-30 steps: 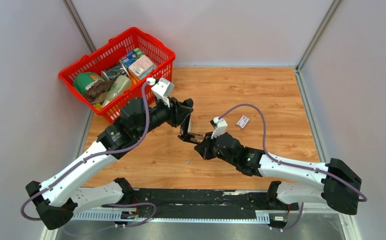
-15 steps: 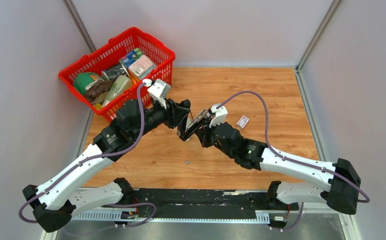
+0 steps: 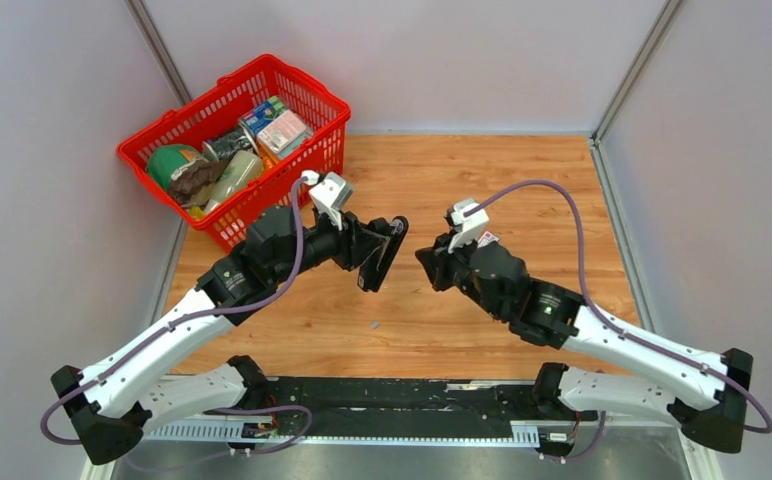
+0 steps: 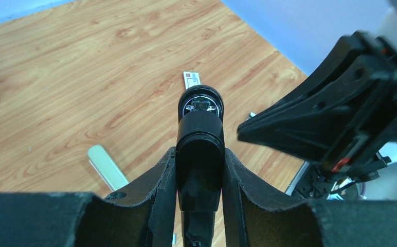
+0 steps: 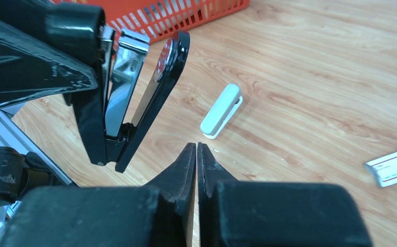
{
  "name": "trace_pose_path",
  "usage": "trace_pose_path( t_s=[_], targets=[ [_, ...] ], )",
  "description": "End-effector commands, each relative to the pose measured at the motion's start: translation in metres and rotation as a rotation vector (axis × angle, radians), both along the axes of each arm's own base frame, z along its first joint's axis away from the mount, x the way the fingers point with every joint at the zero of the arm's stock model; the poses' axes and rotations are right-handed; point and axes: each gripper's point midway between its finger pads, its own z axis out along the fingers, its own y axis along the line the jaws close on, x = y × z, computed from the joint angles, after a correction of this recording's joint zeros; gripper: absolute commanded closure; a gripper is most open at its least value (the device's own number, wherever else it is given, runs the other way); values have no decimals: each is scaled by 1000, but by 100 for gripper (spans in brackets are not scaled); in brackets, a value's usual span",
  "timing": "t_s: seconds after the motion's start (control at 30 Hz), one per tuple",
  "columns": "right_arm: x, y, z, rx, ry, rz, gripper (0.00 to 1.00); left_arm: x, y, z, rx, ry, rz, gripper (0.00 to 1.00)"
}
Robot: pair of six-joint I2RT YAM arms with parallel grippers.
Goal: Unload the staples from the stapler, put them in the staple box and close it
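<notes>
Framing the wood-grain tabletop [image 3: 562,180] and stapler [image 4: 200,141] stand pale walls [image 3: 412,60].

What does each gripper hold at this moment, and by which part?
The left gripper clamps the stapler by the two sides of its body. The right gripper is shut and holds nothing.

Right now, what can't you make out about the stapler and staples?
Staples in the stapler: the right wrist view shows its rail from the side only; loaded or empty, cannot tell.
Grey speck on the table, top view: too small to call a staple strip.
Box, left wrist view: mostly hidden behind the stapler.
</notes>
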Motion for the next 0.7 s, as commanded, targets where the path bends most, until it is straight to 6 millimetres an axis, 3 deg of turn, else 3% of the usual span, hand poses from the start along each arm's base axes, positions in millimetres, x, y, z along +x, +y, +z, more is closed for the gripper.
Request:
trace_pose_path(
  t_s=[0.0,0.23,0.57,0.67],
  targets=[
    [-12,-29,33,-36,-96,40,94,-11,-16,41,-132,-91,-100,100],
    [-42,-48,60,-15,-132,177,91,-48,-35,55,-166,-108,-352,100],
    [-93,-43,79,26,-102,444,33,-88,-31,63,-180,-168,-547,100],
    [-109,-42,84,59,-102,521,21,-101,-28,68,-195,-192,-606,100]
  ],
)
